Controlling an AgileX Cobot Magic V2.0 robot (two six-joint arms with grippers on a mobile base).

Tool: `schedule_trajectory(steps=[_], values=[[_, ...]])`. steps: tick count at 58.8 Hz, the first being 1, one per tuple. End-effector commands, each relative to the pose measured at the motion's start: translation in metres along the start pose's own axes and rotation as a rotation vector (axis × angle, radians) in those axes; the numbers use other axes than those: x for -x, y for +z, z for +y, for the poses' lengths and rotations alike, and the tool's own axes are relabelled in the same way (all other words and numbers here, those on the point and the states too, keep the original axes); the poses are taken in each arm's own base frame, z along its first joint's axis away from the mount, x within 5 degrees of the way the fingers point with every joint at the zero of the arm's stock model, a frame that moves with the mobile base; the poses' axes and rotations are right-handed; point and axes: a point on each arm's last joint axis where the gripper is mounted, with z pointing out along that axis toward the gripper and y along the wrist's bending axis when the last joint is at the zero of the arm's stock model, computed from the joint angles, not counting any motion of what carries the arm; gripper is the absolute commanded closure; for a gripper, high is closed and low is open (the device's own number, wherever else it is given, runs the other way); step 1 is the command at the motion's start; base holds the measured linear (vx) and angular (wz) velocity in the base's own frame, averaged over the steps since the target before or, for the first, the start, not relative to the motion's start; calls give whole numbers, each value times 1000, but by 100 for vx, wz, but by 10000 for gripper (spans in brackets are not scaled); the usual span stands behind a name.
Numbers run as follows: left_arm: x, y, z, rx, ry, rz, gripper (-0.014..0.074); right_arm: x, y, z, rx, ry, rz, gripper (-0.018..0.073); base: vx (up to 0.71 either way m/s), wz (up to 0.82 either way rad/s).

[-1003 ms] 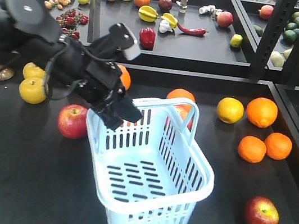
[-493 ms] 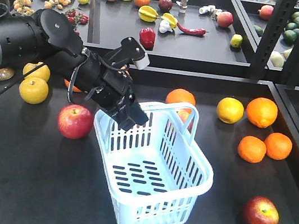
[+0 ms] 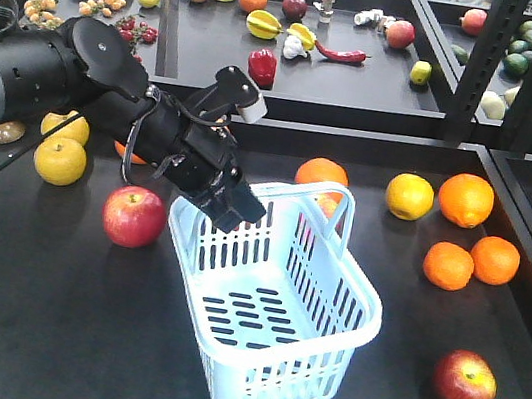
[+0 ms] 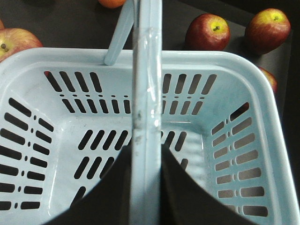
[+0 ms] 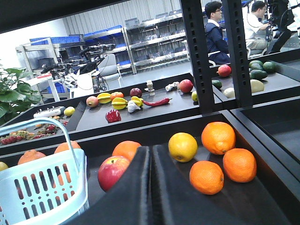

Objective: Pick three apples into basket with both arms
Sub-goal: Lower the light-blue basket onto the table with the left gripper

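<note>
Since a second ago the basket (image 3: 329,311) has shifted slightly right on the worktop (image 3: 43,326), held by the left fingers (image 3: 232,206); three dark red apples (image 3: 465,380) lie apart at front right. Left wrist view: both fingers (image 4: 183,197) clamp the basket's pale handle (image 4: 146,93). Right wrist view: right fingers (image 5: 131,187) are pressed together, holding nothing.

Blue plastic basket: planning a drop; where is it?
Front view, table centre: pale blue basket, handle pinched by left gripper, red apple at its left.

Pale-blue basket (image 3: 267,387) empty, gripped by left hand (image 3: 235,213); three dark-red apples (image 3: 465,381) outside (its right).
</note>
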Motion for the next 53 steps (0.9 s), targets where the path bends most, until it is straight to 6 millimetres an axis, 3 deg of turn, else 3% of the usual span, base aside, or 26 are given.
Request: schedule_trajectory(steps=[1,14,32,53], values=[[25,-25,-12,22,17,-128,548,4,-1,1,9,-14,-73,566,0,0],[25,-25,-12,20,16,-128,453,4,-1,1,9,-14,-73,566,0,0],[27,-25,-14,-1,-3,-150,249,4,-1,1,9,-14,-73,566,0,0],[22,-30,-31,-153,-46,-68,250,4,-1,1,9,-14,-73,566,0,0]])
